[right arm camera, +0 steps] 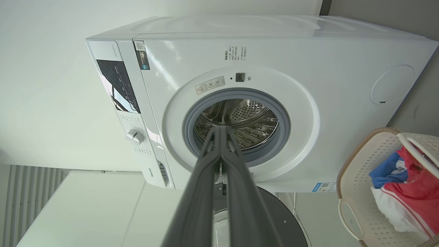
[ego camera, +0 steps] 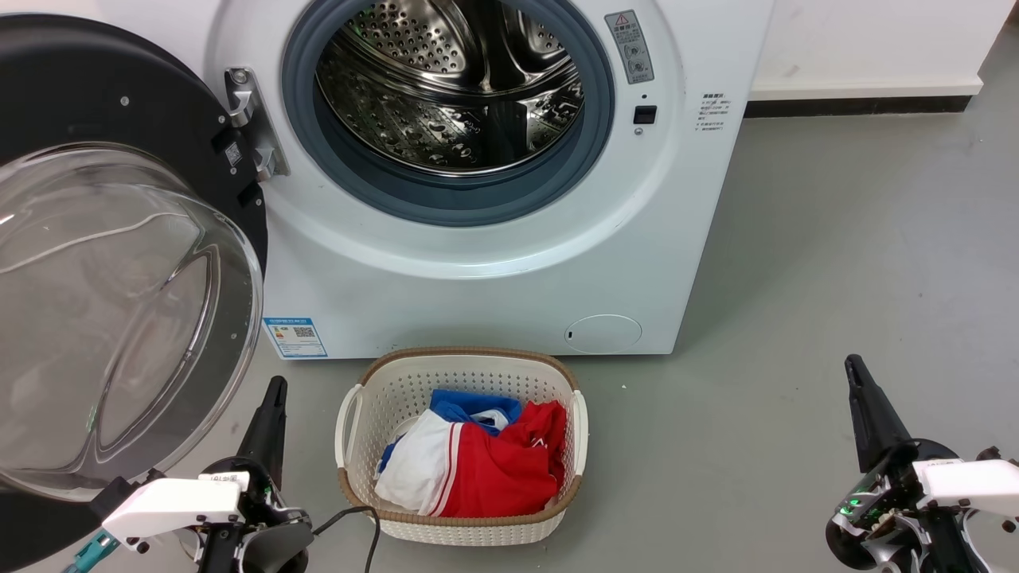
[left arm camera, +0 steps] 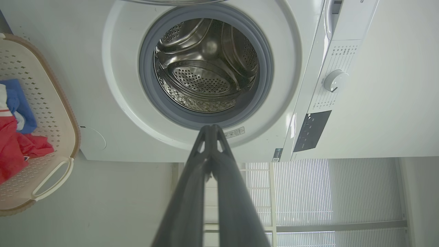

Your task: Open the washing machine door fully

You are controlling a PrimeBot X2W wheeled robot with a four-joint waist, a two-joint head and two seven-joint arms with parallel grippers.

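The washing machine (ego camera: 509, 270) stands white and boxy ahead, its steel drum (ego camera: 450, 83) and grey gasket exposed. The washing machine door (ego camera: 111, 310), a glossy black disc with a clear glass bowl, is swung wide to the left on its hinge (ego camera: 251, 123). My left gripper (ego camera: 275, 390) sits low beside the door's lower edge, shut and holding nothing, apart from the glass. My right gripper (ego camera: 853, 368) is shut and empty at the lower right over bare floor. Both wrist views look along shut fingertips (left arm camera: 211, 127) (right arm camera: 219, 128) toward the drum. The door's edge (right arm camera: 274, 219) shows in the right wrist view.
A white laundry basket (ego camera: 354, 414) with red, white and blue clothes sits on the grey floor just before the machine, between my grippers. A black cable (ego camera: 366, 525) trails by its left corner. A white wall and dark skirting (ego camera: 860, 103) run behind at the right.
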